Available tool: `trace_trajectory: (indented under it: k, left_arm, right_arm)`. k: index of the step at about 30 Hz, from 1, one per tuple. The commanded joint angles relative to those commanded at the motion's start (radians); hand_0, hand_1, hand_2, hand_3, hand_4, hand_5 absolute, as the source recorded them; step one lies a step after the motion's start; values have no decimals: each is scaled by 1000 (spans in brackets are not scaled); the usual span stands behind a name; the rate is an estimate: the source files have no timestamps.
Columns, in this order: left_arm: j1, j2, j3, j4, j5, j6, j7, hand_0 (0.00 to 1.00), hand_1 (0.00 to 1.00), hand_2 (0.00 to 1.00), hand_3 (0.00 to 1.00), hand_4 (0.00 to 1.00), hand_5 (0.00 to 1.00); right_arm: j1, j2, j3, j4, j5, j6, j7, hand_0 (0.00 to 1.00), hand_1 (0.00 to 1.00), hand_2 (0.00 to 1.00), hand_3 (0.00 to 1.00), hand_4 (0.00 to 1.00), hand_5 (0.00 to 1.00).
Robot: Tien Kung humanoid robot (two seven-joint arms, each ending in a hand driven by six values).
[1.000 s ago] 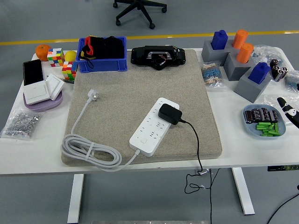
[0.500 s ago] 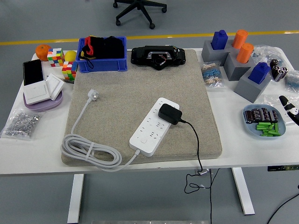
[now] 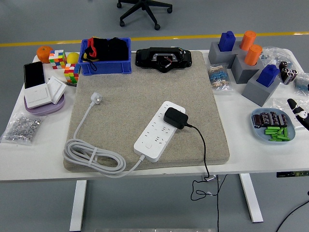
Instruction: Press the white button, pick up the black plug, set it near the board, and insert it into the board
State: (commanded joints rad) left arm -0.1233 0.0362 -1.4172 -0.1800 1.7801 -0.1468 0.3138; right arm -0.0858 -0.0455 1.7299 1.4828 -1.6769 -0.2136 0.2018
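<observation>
Rightward, green-filled blue dish (image 3: 254, 126)

Blue bin (image 3: 105, 65) at mat's far left corner; puzzle cubes (image 3: 63, 65) beside it; bag of nuts (image 3: 21, 128) front-left

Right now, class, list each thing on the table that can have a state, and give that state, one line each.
Black plug: seated in the strip, cord trailing off the table edge.
White power strip: flat on the beige mat, its own white wall plug lying loose, unplugged.
White cable: coiled.
Blue plastic bin: filled.
Right hand: at the right edge, holding nothing.
</observation>
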Motion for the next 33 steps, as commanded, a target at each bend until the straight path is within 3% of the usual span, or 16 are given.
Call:
trace_trajectory:
  k: [33]
  left_arm:
    - [-21, 6, -5, 0, 2, 3, 0, 690, 637, 613, 637, 563, 181]
  right_arm:
    - [24, -10, 1, 35, 2, 5, -26, 858, 770, 756, 761, 988, 486]
